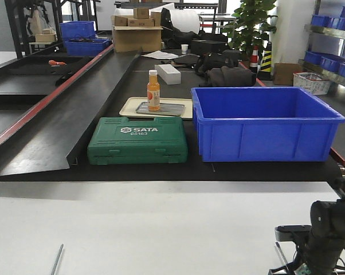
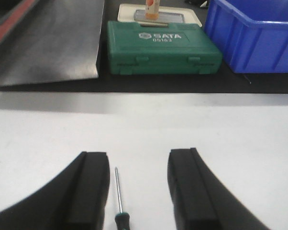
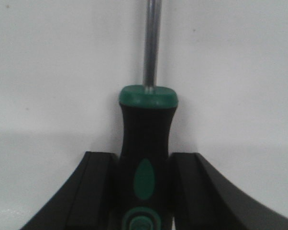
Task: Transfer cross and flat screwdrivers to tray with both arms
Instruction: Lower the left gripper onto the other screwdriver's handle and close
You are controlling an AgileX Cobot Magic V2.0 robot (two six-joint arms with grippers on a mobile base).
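One screwdriver [image 2: 119, 199] lies on the white table below and beyond my raised, open left gripper [image 2: 138, 160], not touching it; its silver shaft [image 1: 57, 259] points away from me. My right gripper [image 3: 143, 165] is shut on the black-and-green handle of the other screwdriver [image 3: 145, 127], whose shaft [image 1: 281, 255] rests low over the white table beside the right arm [image 1: 327, 229]. The grey metal tray [image 1: 171, 107] sits on a cream tray behind the green case, far ahead of both grippers.
An orange bottle [image 1: 153, 90] stands on the grey tray. A green SATA case [image 1: 138, 140] and a deep blue bin [image 1: 264, 123] sit on the black mat between the white table and the tray. A black sloped panel [image 1: 52, 126] rises at left.
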